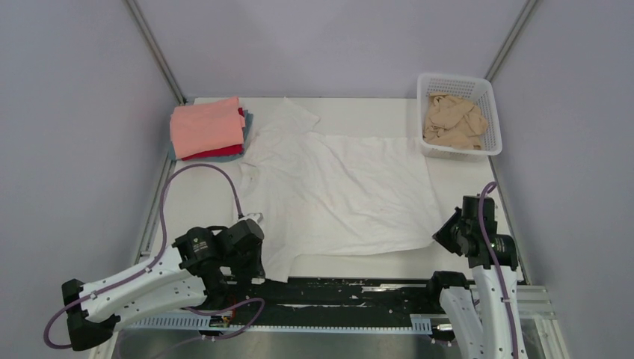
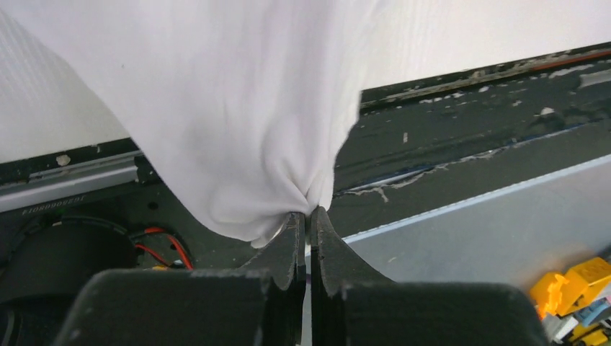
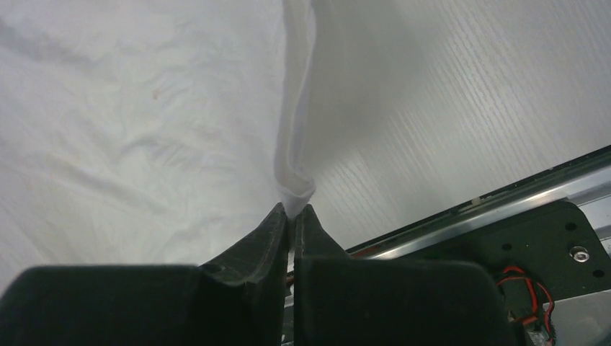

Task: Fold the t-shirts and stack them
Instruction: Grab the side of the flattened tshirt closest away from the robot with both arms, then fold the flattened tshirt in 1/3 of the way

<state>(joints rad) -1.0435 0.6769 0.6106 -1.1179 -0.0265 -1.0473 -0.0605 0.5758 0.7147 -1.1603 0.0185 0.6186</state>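
Cloth of white t-shirt (image 1: 344,191) clamped tight in left pincer (image 2: 308,214) and right pincer (image 3: 291,210).

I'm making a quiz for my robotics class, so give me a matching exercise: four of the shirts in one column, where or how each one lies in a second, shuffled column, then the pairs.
Column one
1. white shirt
2. pink shirt
3. red shirt
4. tan shirt

Column two
A. crumpled in the basket
B. spread out, near edge pinched by left claw and right claw
C. folded, uppermost at far left
D. folded, just under the pink one

Pairs: 1-B, 2-C, 3-D, 4-A
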